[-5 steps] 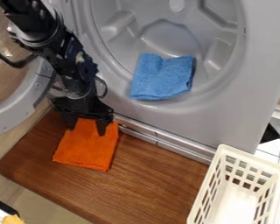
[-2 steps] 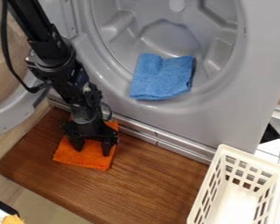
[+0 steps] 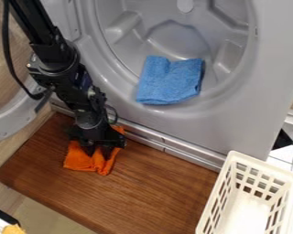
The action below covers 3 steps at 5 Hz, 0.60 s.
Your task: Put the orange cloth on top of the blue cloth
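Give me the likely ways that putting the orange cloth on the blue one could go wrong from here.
The orange cloth is bunched at the jaws, so it may land crumpled. Its loose lower end could drag on the grey ledge along the way. The blue cloth lies on the curved rim of the grey recess, so it might slide if bumped.

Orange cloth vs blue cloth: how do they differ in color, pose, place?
The orange cloth is bunched and creased under the gripper; the blue cloth lies folded, fairly smooth.
The orange cloth is on the wooden board; the blue cloth sits in the gray round opening, nothing on top of it.
Both are cloths of one plain color.
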{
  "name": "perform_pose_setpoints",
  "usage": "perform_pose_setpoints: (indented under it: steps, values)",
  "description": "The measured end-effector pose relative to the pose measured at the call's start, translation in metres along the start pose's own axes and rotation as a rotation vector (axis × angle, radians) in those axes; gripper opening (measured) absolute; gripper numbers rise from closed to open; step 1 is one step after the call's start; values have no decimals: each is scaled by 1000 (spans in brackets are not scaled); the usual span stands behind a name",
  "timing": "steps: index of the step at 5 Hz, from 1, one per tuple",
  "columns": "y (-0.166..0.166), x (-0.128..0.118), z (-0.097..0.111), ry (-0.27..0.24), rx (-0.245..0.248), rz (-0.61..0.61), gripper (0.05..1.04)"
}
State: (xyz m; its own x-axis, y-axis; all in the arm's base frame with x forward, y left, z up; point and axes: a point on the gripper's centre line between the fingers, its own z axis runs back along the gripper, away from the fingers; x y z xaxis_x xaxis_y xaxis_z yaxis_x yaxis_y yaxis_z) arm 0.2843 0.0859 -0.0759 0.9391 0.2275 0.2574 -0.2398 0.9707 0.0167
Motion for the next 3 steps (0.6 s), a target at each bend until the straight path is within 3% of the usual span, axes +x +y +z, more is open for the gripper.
perform_pose_setpoints:
  steps: [1,2,3]
  values:
    - [-4,-6,3,10,0,-16,203]
    - [-5,-15,14,26,1,-17,105]
    - [-6,-23,36,10,4,-18,90]
